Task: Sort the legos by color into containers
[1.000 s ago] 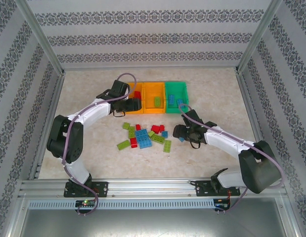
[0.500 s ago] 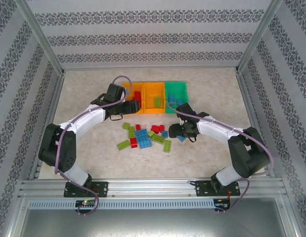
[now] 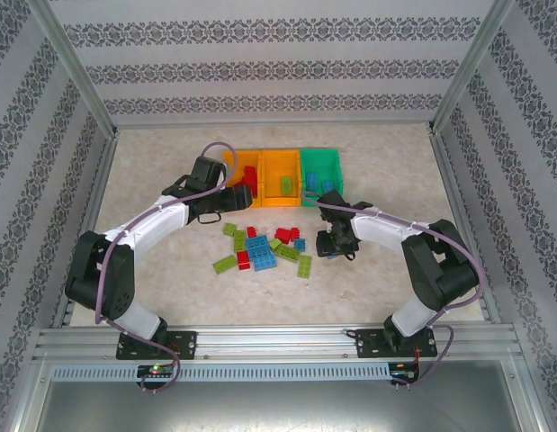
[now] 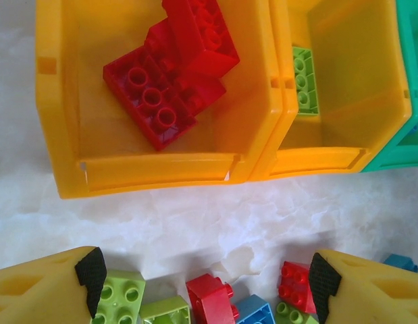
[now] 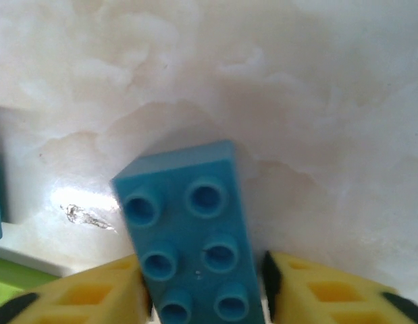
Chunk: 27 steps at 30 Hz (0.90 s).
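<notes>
We hold a light blue studded plastic brick [image 5: 192,236] on the marbled tabletop [image 5: 317,101].
Our right tool [image 5: 205,297] clamps its long sides, right of the loose brick pile [image 3: 260,252]. Our left tool [image 4: 209,277] gapes wide, holding nothing, near the glossy left orange bin [image 4: 60,135] of red bricks [image 4: 168,81]. The middle orange bin [image 4: 317,158] holds a lime brick [image 4: 303,77].

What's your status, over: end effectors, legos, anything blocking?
Left end effector open over loose legos. Right end effector shut on blue lego. Nothing blocking green container.
</notes>
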{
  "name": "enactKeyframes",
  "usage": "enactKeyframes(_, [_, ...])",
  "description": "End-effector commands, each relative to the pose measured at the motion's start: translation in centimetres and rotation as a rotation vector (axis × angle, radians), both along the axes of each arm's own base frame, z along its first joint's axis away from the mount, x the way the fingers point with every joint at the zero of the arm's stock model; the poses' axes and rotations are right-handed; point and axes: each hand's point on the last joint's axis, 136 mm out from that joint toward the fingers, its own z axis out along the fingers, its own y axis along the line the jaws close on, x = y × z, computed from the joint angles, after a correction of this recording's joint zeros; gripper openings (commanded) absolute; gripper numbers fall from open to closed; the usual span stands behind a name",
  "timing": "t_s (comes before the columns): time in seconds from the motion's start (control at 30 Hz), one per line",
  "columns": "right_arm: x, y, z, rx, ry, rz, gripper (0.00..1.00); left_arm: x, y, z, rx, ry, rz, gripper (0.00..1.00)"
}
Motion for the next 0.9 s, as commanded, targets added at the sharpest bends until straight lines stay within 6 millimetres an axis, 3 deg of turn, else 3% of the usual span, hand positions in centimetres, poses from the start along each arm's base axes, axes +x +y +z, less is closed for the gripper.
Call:
enactKeyframes(0.0, [0.6, -0.8, 0.7, -0.026, -0.027, -0.028, 0.36, 0.3, 0.2, 1.0, -0.008, -0.046, 0.023, 0.81])
enactKeyframes(0.2, [3.4, 0.3, 5.0, 0.117, -0.172, -0.086, 0.33, 0.0, 0.5, 1.1, 0.005, -0.051, 0.027, 0.81])
enactKeyframes(0.37, [8.0, 0.7, 9.6, 0.272, -0.294, -0.174, 0.33, -0.4, 0.9, 0.6, 0.026, -0.040, 0.028, 0.81])
enactKeyframes(0.47, [10.7, 0.8, 11.0, 0.316, -0.309, -0.191, 0.33, -1.0, 1.4, -0.2, 0.053, -0.018, 0.031, 0.81])
enactKeyframes(0.6, [14.2, 1.1, 11.4, 0.339, -0.310, -0.220, 0.33, -2.1, 1.9, -1.3, 0.075, 0.021, 0.026, 0.81])
enactKeyframes(0.87, [20.0, 1.7, 9.4, 0.362, -0.263, -0.296, 0.33, -4.0, 2.8, -3.2, 0.093, 0.082, 0.047, 0.82])
